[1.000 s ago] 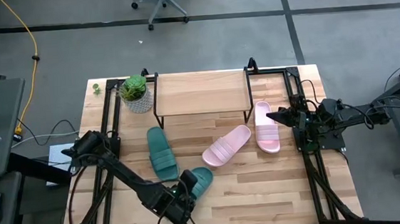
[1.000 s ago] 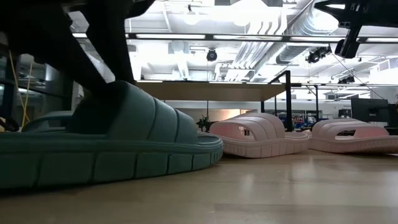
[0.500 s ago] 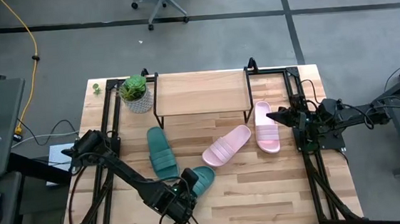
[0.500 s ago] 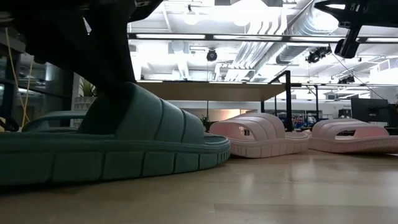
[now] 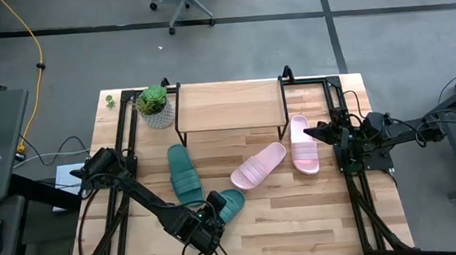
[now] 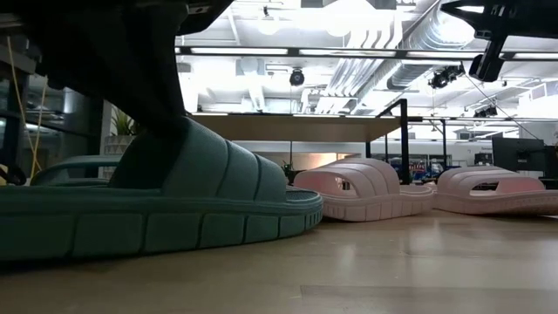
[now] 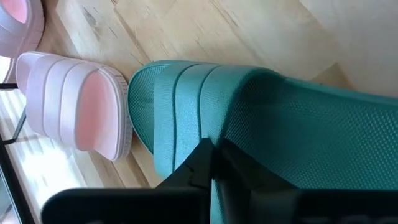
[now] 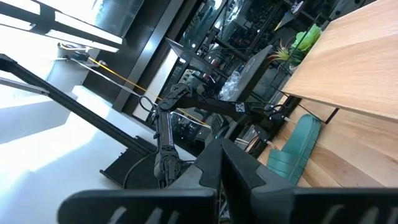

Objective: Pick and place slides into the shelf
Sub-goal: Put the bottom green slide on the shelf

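My left hand [image 5: 213, 212] sits at the near-left part of the counter [image 5: 300, 219], its fingers pinched together on the strap of the nearer teal slide [image 5: 228, 205]. In the left wrist view the two dark fingers [image 7: 208, 163] meet on that slide's ribbed, finely textured teal strap [image 7: 205, 93]. In the low view the slide shows a thick foam sole with blocky moulded grooves along its side, resting flat on the wood.

The second teal slide [image 5: 184, 173] lies just beside it toward the shelf, lengthwise, apart from the hand. Near the middle of the counter a pale pink slide [image 5: 258, 167] lies at an angle, and another pink slide [image 5: 303, 144] lies lengthwise just to its right; both have the same wide ribbed straps and chunky soles. I can read no brand or writing on any of them.

The shelf [image 5: 229, 105], a light wood plank on thin black metal legs, stands at the far edge of the counter with nothing on top. A small potted succulent [image 5: 154, 104] in a patterned pot sits at its left end.

My right hand [image 5: 310, 130] waits at the counter's right edge beside the lengthwise pink slide, fingers closed and empty.
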Controlling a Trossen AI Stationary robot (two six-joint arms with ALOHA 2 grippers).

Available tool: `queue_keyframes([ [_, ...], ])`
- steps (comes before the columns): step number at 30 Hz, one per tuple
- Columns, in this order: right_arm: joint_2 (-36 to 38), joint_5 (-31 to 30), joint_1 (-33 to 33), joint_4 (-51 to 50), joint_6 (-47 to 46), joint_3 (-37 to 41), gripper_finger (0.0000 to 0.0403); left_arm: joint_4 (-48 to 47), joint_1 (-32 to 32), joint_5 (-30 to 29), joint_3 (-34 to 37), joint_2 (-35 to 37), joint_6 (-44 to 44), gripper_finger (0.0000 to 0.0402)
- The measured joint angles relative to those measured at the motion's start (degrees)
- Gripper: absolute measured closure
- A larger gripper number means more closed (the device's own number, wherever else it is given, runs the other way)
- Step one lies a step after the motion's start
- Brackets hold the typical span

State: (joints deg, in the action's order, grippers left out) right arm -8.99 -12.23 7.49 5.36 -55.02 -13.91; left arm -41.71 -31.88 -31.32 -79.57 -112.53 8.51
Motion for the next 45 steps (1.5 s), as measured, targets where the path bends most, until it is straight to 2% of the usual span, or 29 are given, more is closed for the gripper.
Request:
queue_keyframes([
  [9,0.0,0.0,0.0,0.0,0.0,0.0,0.0402,-1.3,0.0,2.4,-0.9,0.1,-3.2,0.0397],
  [20,0.0,0.0,0.0,0.0,0.3,0.0,0.0402,-13.9,-0.1,2.5,-13.7,0.2,-5.0,0.04],
  [28,0.0,0.0,0.0,0.0,1.5,0.0,0.0402,-22.2,0.0,1.6,-22.8,0.2,-11.7,0.0401],
  [38,0.0,0.0,0.0,0.0,1.5,0.0,0.0402,-34.8,0.2,-5.5,-36.0,0.2,-15.6,0.0401],
  [45,0.0,0.0,0.0,0.0,1.0,0.0,0.0402,-43.9,3.8,-9.9,-44.1,0.3,-16.5,0.0401],
])
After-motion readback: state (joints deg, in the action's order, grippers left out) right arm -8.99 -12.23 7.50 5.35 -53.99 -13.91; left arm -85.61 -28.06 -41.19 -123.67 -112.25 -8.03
